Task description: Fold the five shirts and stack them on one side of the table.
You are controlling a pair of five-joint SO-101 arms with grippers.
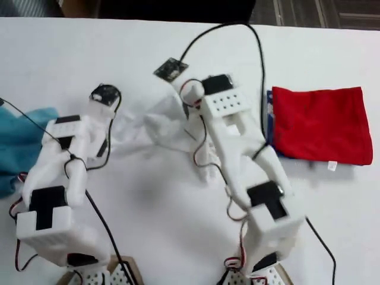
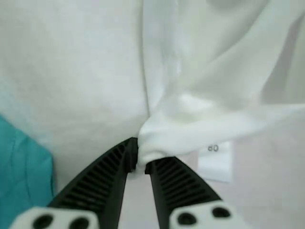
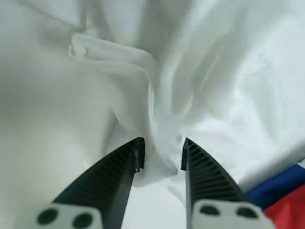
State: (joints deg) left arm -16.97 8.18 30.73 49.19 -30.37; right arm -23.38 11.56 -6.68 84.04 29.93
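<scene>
The crumpled white cotton shirt (image 1: 148, 127) is lying loose and unfolded on the white table (image 1: 154, 237), bunched in the space between the two arms. The left gripper (image 2: 141, 160) is pinching a ridge of its fabric, jaws closed on the cloth just beside a small white sewn-in label (image 2: 215, 161). The right gripper (image 3: 162, 152) is standing with its jaws apart, straddling another raised fold of the same shirt without squeezing it.

Out toward the right side of the table, a red shirt folded into a flat rectangle (image 1: 320, 122) is resting on top of a blue garment (image 1: 269, 116) that is peeking out along its near edge; this looks like the stack in progress, so two shirts seem to be done. At the opposite side, a teal shirt (image 1: 21, 139) is sitting in a loose heap, unfolded and waiting.

By this reckoning the job is sitting a little short of halfway: the white shirt is being worked on now, the teal one is to follow, and a fifth shirt cannot be made out.
</scene>
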